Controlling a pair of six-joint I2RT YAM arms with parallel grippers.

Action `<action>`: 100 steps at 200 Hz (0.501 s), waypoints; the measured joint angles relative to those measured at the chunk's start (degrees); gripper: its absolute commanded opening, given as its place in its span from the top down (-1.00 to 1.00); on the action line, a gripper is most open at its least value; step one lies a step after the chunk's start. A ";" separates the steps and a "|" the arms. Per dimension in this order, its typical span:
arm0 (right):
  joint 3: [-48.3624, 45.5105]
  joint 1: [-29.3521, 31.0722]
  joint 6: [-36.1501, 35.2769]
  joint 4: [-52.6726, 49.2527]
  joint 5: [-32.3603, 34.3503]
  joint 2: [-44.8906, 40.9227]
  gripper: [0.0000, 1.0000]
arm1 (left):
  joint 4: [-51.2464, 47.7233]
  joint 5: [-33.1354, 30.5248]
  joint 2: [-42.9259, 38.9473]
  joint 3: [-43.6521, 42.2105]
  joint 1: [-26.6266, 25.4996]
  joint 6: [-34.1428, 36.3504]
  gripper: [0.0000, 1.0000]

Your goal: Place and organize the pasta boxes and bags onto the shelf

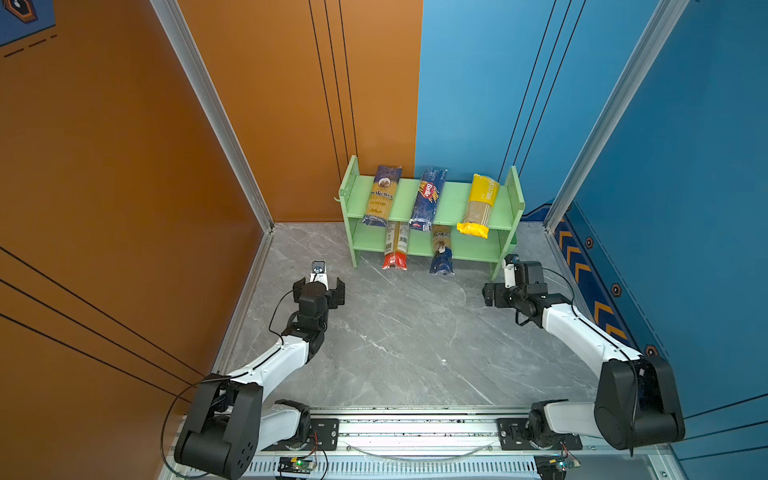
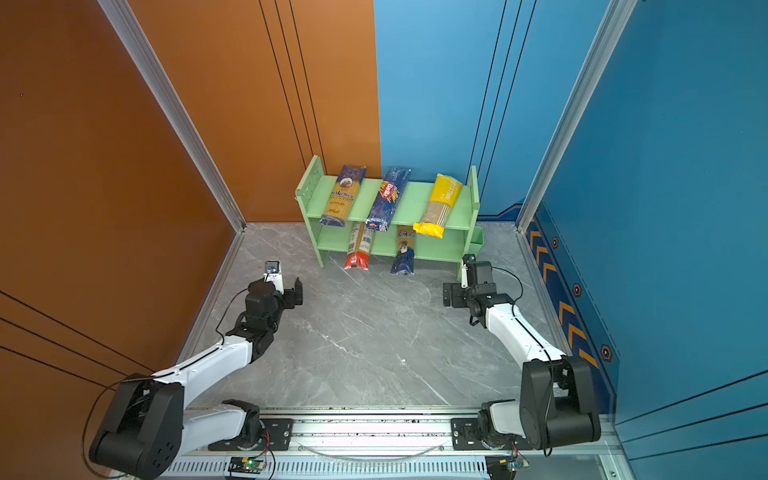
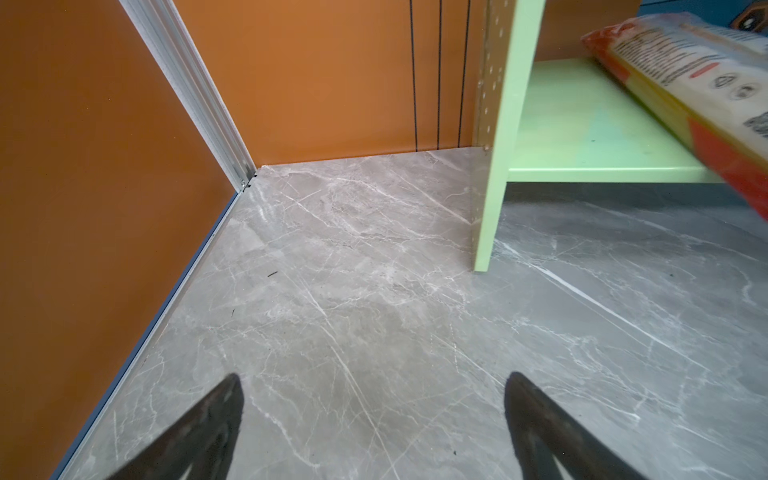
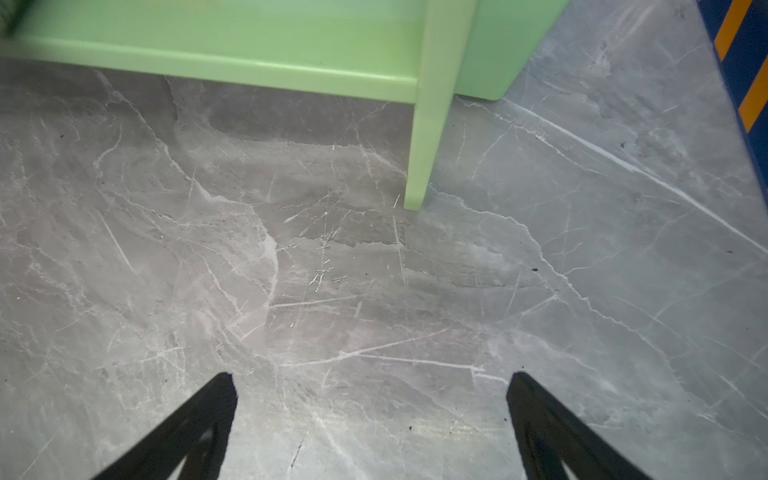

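Left tool (image 3: 372, 380): jaws spread, empty, above bench (image 1: 395, 332). Right tool (image 4: 372, 378): jaws spread, empty, near shelf (image 1: 451, 201) leg. Upper tier: blue-and-yellow pack (image 1: 380, 195), Barilla pack (image 1: 428, 198), yellow pack (image 1: 478, 205). Lower tier: red-ended pack (image 1: 395, 247), second blue-and-yellow pack (image 1: 441, 251), both overhanging the front.

The pastel-green two-tier open shelf (image 1: 451, 195) stands at the back of the grey marble-patterned tabletop (image 1: 395, 332). Across its upper tier lie, left to right, a dark-blue-and-yellow spaghetti pack (image 1: 380, 195), a dark blue Barilla pack (image 1: 428, 199) and a yellow Pastatime pack (image 1: 480, 205). On the lower tier a red-ended clear pack (image 1: 395, 247) lies left of a second dark-blue-and-yellow pack (image 1: 441, 253), both jutting forward past the front edge.
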 measured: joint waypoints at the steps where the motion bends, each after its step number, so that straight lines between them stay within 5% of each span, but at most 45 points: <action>1: 0.00 0.00 -0.04 0.09 0.00 0.07 -1.00 | 0.15 0.02 0.15 0.00 0.13 0.00 -0.96; 100: -0.55 -2.99 -3.08 9.09 -0.81 6.64 -1.00 | 2.89 1.01 4.07 0.04 2.82 0.02 -0.96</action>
